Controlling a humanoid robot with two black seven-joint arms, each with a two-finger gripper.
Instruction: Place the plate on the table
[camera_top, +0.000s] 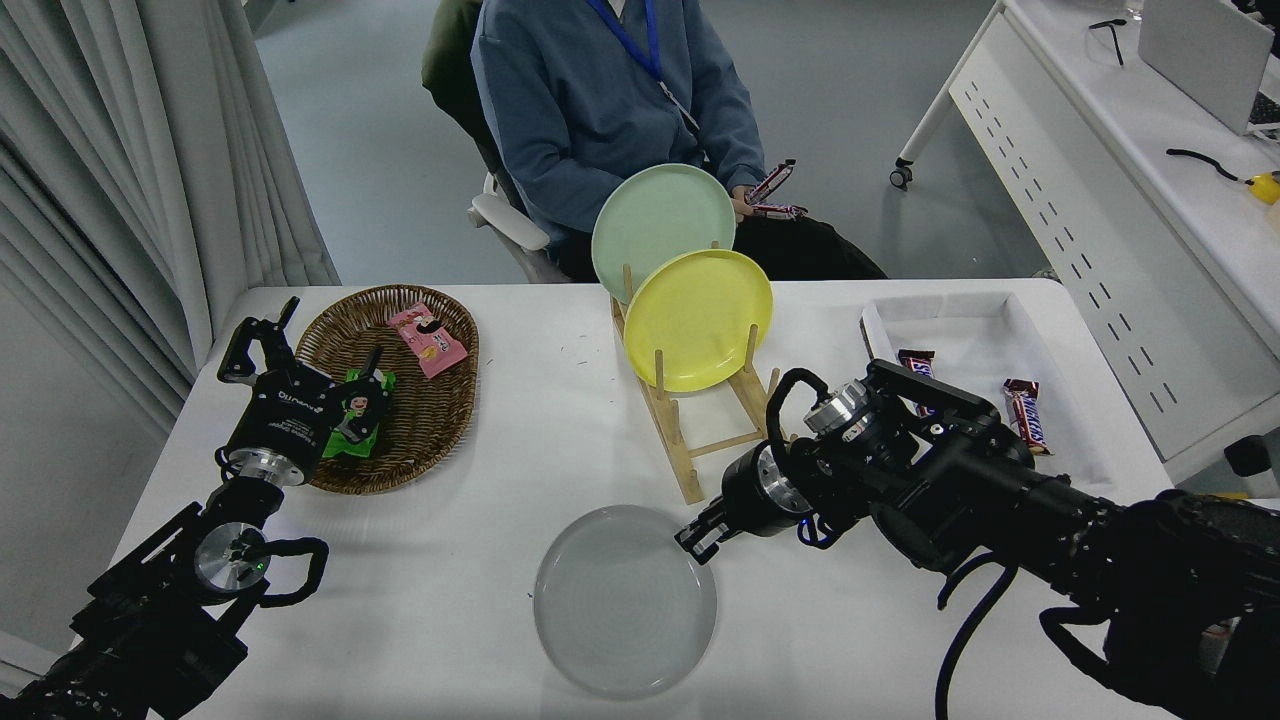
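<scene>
The light grey plate (625, 600) lies flat on the white table (450, 620), near the front edge at the middle. My right gripper (697, 541) sits at the plate's upper right rim, low over the table, its fingers closed. My left gripper (262, 340) stays parked at the lower left, beside the wicker basket, open and holding nothing.
A wooden rack (700, 440) just behind the grey plate holds a yellow plate (698, 320) and a pale green plate (662, 225). A wicker basket (440, 420) with snack packets stands at the left, a white tray (985, 310) with candy bars at the right. A person (610, 110) sits at the far side.
</scene>
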